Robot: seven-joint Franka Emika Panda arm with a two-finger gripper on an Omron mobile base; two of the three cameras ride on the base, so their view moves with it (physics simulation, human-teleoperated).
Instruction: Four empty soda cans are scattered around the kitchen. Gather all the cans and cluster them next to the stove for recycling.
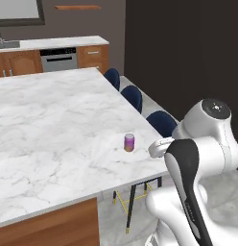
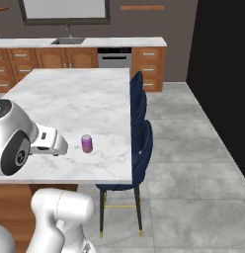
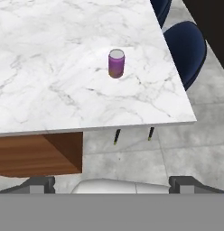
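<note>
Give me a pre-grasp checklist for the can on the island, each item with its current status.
1. Can upright on the island: ok.
2. Room around the can for the fingers: ok, nothing else stands near it.
3. End effector open: ok, fingertips spread wide.
4. End effector holding nothing: ok.
5. End effector at the can: not ok, it is short of the island edge, well back from the can.
6. Stools out of the approach path: ok, they sit along the far side edge.
7. Stove in sight for drop-off: not ok.
</note>
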